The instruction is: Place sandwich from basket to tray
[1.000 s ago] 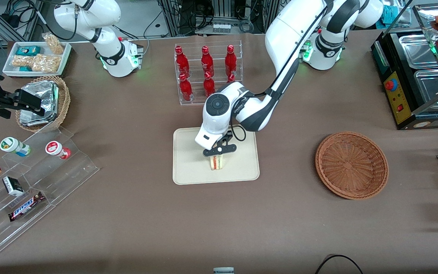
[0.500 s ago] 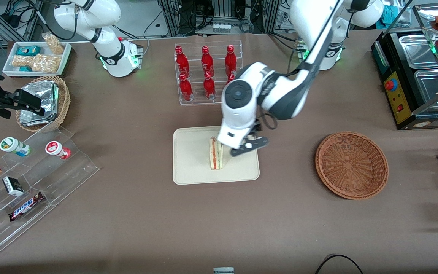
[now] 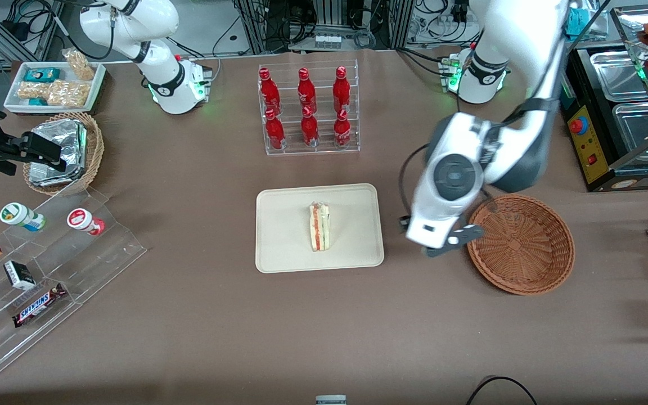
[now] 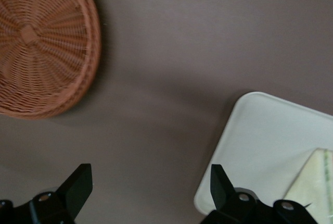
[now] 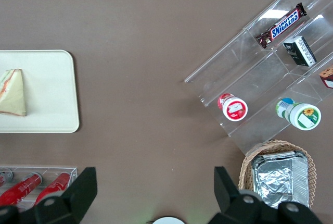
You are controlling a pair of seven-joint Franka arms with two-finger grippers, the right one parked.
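- Sandwich (image 3: 319,226) is lying on the tray (image 3: 284,247) (standing on edge), well away from the gripper (image 3: 449,243) toward the parked arm's end.
- Gripper is hanging above bare table between tray and basket (image 3: 520,243), fingers (image 4: 77,186) spread wide, holding nothing.
- Basket is sitting just beside the gripper.

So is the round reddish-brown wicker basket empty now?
Empty: the round reddish-brown wicker basket shows only bare weave. The open gripper hovers beside its rim, holding nothing.
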